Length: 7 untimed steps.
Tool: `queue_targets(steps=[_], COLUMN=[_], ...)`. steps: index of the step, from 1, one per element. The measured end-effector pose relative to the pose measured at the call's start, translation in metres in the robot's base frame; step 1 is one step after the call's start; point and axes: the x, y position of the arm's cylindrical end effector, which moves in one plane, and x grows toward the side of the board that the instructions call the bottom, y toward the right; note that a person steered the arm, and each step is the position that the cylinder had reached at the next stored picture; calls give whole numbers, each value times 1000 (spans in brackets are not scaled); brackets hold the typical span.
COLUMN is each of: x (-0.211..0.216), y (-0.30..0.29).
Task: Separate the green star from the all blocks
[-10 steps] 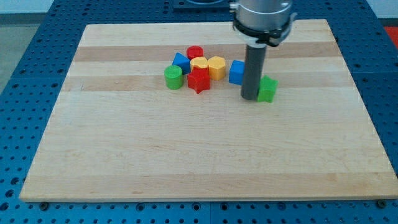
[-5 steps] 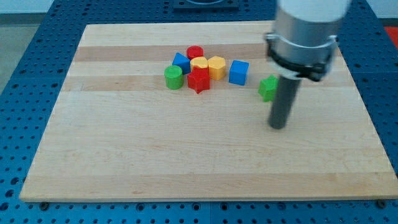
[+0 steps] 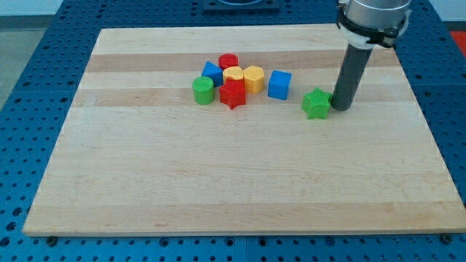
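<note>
The green star (image 3: 316,103) lies right of the centre of the wooden board (image 3: 233,175), apart from the other blocks. My tip (image 3: 341,108) stands just to the star's right, close to it or touching it. A blue cube (image 3: 279,84) sits a short way to the star's upper left. Further left is a tight cluster: a yellow hexagon (image 3: 253,77), a yellow block (image 3: 233,73), a red cylinder (image 3: 228,62), a red star (image 3: 233,94), a blue block (image 3: 212,73) and a green cylinder (image 3: 203,90).
The board lies on a blue perforated table (image 3: 29,109). The arm's grey body (image 3: 371,14) hangs over the board's upper right corner.
My tip went from the star's left side, down past it toward the view's bottom, then up to its right side. The green star shifted only slightly.
</note>
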Motion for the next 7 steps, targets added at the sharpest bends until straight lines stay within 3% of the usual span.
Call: queue_targets(steps=[1,2,3,4,5,6,7], x=[-73,-46,8,30,7,14,-12], y=[-1,-95,-109,-76,-47,-64,-49])
